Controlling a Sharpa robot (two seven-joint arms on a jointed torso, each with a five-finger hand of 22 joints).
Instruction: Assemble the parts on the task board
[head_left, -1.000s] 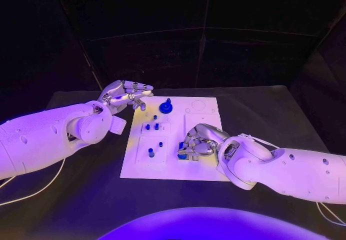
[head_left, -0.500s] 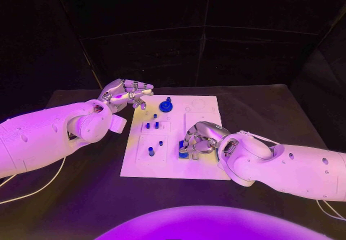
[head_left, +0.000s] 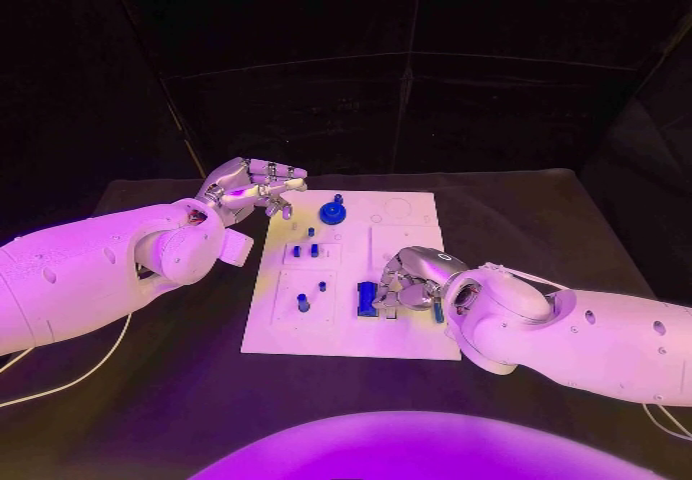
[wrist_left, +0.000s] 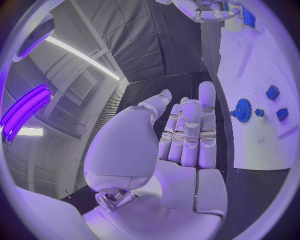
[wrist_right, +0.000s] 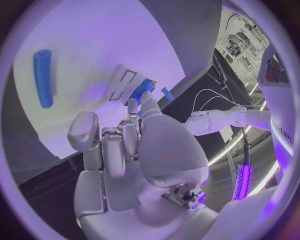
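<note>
From the head camera, the white board (head_left: 346, 275) lies flat in the middle of the black table (head_left: 188, 380). Small blue parts are on it. A round blue gear (head_left: 333, 212) with a little knob sits near the far edge. Closer in, short blue pegs (head_left: 304, 250) stand in a group on the left half. One more blue peg (head_left: 303, 302) stands nearer the robot. The left hand (head_left: 255, 187) hovers by the far left corner of the board, close to the gear but not touching it. Its fingers are bent a little and apart, and nothing is in them. The right hand (head_left: 411, 283) is over the near right part of the board. Its fingers curl down beside a blue block (head_left: 366, 298), and a thin blue rod (head_left: 437, 312) lies just next to the hand.

From the left wrist camera, the left hand (wrist_left: 187, 135) is loose and flat with nothing in it. The gear (wrist_left: 242, 108) and three small blue pieces (wrist_left: 273, 92) sit on the board (wrist_left: 262, 70) beyond the fingers.

From the right wrist camera, the right hand (wrist_right: 134, 140) seems to have its fingertips at the blue block (wrist_right: 141, 90), but is well above the board (wrist_right: 94, 50). The blue rod (wrist_right: 42, 77) lies flat on the board, well apart from the fingers
</note>
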